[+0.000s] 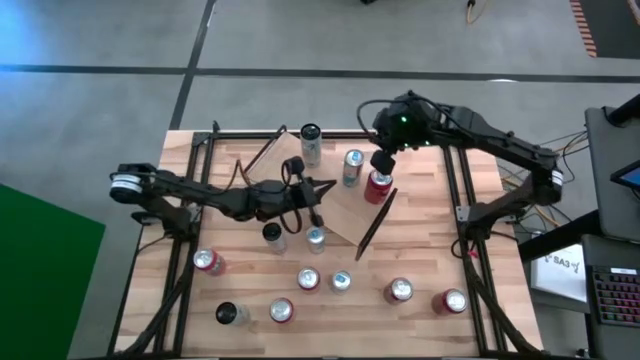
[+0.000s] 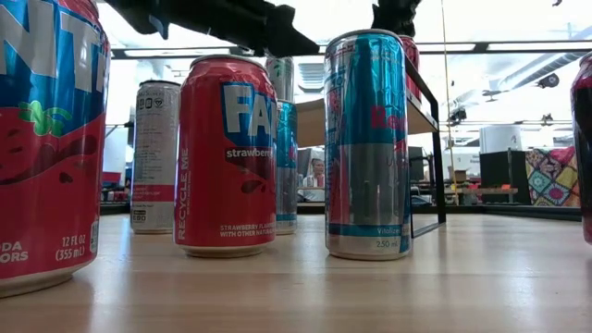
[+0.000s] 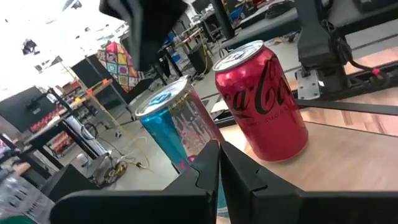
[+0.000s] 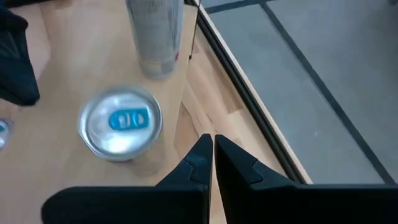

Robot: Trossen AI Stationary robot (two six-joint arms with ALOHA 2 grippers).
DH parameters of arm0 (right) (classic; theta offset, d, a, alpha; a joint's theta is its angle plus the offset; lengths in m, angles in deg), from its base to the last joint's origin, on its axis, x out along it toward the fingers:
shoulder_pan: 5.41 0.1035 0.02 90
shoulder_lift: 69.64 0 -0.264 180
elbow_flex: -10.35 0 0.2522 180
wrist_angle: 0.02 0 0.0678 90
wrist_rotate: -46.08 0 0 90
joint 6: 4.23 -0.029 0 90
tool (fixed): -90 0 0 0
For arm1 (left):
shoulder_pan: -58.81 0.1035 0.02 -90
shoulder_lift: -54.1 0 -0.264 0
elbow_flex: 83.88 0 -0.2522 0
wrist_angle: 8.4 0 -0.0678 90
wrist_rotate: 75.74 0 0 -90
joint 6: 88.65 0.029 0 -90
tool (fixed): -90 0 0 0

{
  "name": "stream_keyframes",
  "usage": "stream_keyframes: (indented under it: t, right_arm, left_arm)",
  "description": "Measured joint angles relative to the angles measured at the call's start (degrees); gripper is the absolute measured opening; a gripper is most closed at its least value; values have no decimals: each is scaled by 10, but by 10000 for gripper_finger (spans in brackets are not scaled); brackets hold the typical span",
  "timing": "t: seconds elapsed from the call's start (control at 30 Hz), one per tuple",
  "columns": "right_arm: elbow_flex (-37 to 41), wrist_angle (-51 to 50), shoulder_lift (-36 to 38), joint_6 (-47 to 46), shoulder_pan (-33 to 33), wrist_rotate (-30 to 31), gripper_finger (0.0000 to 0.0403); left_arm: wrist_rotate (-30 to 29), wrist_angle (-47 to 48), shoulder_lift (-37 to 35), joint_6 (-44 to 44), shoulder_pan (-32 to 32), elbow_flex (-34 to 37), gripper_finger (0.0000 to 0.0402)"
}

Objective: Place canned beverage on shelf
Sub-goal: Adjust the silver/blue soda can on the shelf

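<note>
A: On the far half of the table, where is the shelf [image 1: 352,212]?
B: It lies there at an angle, with a red can [image 1: 377,186] and a blue can [image 1: 352,167] on it.
A: And the grippers?
B: The right gripper [image 1: 381,161] hangs just beyond the red can, fingers together, holding nothing. The left gripper [image 1: 314,216] is closed and empty, over the shelf.

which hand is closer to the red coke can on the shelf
Right. The right hand hangs just beyond the red coke can on the shelf, shut and empty. The left hand is off to the can's side, shut, pointing toward it.
</note>
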Motion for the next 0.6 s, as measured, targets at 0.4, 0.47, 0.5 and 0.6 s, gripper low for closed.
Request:
stream_keyframes:
  t: [0.4, 0.47, 0.5, 0.6]
  right_arm:
    - [221, 180, 116, -25, 1, -1, 9]
    - [233, 196, 126, -29, 1, -1, 9]
    - [237, 205, 129, -29, 1, -1, 9]
    - [244, 215, 135, -29, 1, -1, 9]
  left_arm:
    - [-77, -2, 62, -14, 7, -48, 0]
    - [-94, -1, 72, -13, 8, -57, 0]
    - [-99, -1, 78, -13, 8, -60, 0]
    - [-114, 0, 91, -14, 11, -68, 0]
